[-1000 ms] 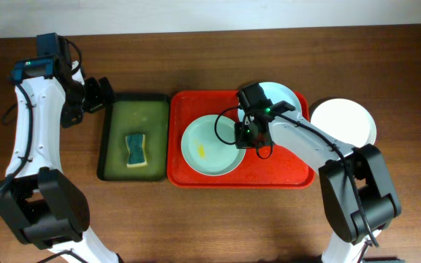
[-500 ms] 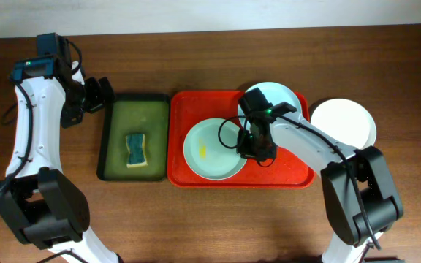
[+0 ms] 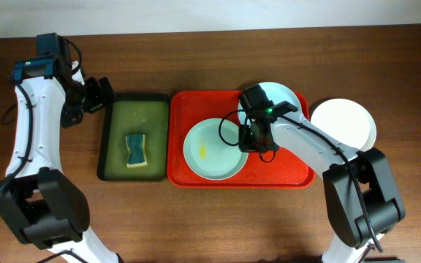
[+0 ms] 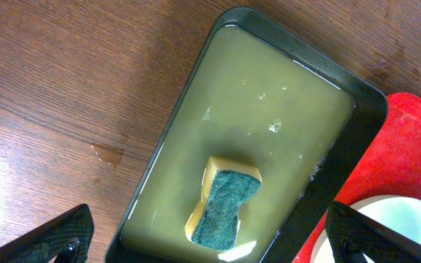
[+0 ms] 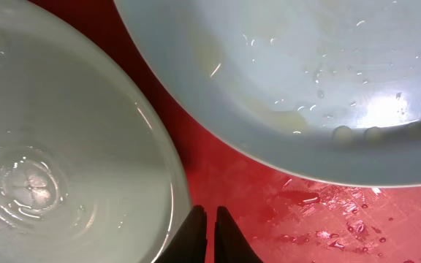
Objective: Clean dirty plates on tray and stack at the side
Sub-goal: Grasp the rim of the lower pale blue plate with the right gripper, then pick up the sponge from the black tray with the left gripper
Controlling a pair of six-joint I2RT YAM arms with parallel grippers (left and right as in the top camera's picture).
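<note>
The red tray [image 3: 283, 169] holds two pale mint-green plates. One [image 3: 213, 149] lies at its left with a yellow smear. The other [image 3: 285, 97] lies at the back right, partly under my right arm. A white plate [image 3: 344, 122] sits on the table right of the tray. My right gripper [image 3: 252, 139] is low over the tray between the two green plates. In the right wrist view its fingers [image 5: 210, 234] are nearly together, right beside the rim of the smeared plate [image 5: 64, 146], with red tray [image 5: 269, 212] showing between them. My left gripper [image 3: 97, 93] is open and empty.
A dark green tray [image 3: 108, 139] of murky water stands left of the red tray, with a yellow-and-green sponge [image 3: 135, 149] in it. The left wrist view shows the sponge [image 4: 225, 201] between my wide-open fingers [image 4: 207, 237]. Brown table surrounds the trays.
My right gripper moved toward the front of the tray, then back a little. The smeared green plate shifted slightly right and forward. The left arm has not moved.
</note>
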